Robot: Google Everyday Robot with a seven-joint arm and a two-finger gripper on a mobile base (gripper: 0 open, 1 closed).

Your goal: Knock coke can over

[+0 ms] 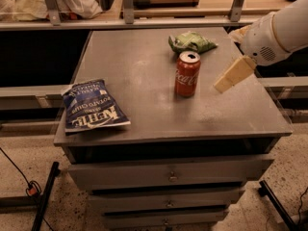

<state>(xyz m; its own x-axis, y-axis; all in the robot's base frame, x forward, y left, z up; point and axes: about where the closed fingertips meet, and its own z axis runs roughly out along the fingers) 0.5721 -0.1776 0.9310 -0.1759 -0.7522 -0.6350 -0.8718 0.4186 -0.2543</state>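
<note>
The coke can stands upright on the grey cabinet top, right of the middle. It is red with white script and a silver top. My gripper comes in from the right on a white arm and hangs well above the surface, a short way right of the can and not touching it.
A blue Kettle chip bag lies flat at the front left corner. A small green snack bag lies just behind the can. The cabinet has drawers below. A shelf rail runs along the back edge.
</note>
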